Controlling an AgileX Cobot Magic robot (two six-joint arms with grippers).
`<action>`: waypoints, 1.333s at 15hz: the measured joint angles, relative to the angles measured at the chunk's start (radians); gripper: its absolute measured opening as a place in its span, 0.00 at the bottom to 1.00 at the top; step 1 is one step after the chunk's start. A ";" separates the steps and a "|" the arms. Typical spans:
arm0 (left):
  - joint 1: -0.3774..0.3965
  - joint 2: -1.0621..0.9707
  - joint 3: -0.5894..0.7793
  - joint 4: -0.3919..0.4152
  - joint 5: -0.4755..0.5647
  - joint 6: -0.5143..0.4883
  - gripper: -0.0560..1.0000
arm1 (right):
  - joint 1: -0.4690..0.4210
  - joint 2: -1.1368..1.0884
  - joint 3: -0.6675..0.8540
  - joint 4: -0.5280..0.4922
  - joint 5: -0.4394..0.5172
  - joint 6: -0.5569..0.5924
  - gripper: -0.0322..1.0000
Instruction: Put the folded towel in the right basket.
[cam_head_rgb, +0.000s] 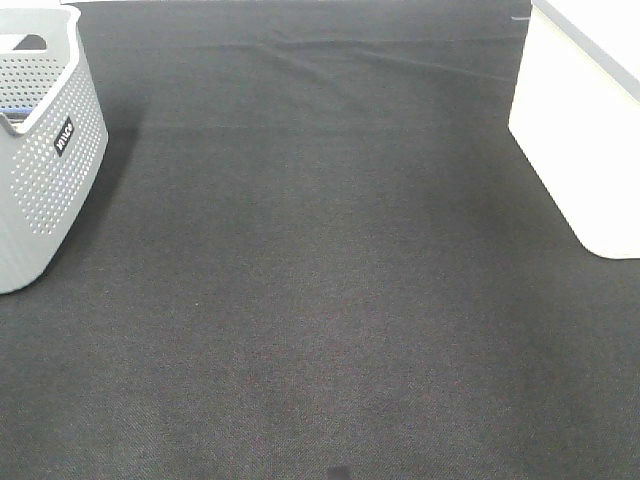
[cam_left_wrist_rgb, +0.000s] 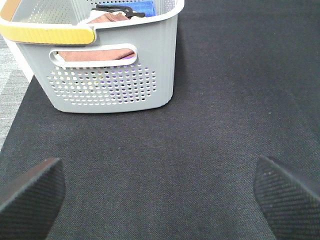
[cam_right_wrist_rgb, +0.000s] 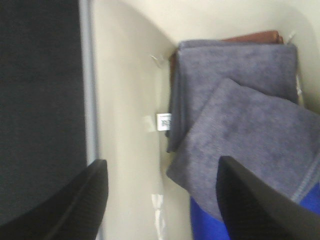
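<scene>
A dark woven surface (cam_head_rgb: 320, 300) is spread across the whole workspace, and its near part is seen bare. Well above it the left tool (cam_left_wrist_rgb: 160, 192) is held with its jaws set wide and nothing between them, apparently parked out of the way. Beyond it stands a grey perforated basket (cam_left_wrist_rgb: 115, 65) with a yellow handle (cam_left_wrist_rgb: 50, 34), in which more folded cloths (cam_left_wrist_rgb: 95, 54) are stored. Farther back on the right side the white basket (cam_head_rgb: 585, 130) is placed, and the right tool (cam_right_wrist_rgb: 162, 200) is held over its interior, jaws partly open and gripping nothing. The folded grey towel (cam_right_wrist_rgb: 250, 145) is seen lying inside this basket, uppermost, on a second grey towel (cam_right_wrist_rgb: 230, 70), a brown towel (cam_right_wrist_rgb: 250, 36) and a blue towel (cam_right_wrist_rgb: 205, 220). It lies directly below the open jaws, apart from them, so the placing is judged done.
</scene>
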 joint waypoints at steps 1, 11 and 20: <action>0.000 0.000 0.000 0.000 0.000 0.000 0.98 | 0.028 -0.024 0.007 -0.007 -0.001 0.011 0.61; 0.000 0.000 0.000 0.000 0.000 0.000 0.98 | 0.169 -0.507 0.660 -0.207 -0.003 0.098 0.61; 0.000 0.000 0.000 0.000 0.000 0.000 0.98 | 0.169 -1.123 1.390 -0.264 -0.004 0.117 0.61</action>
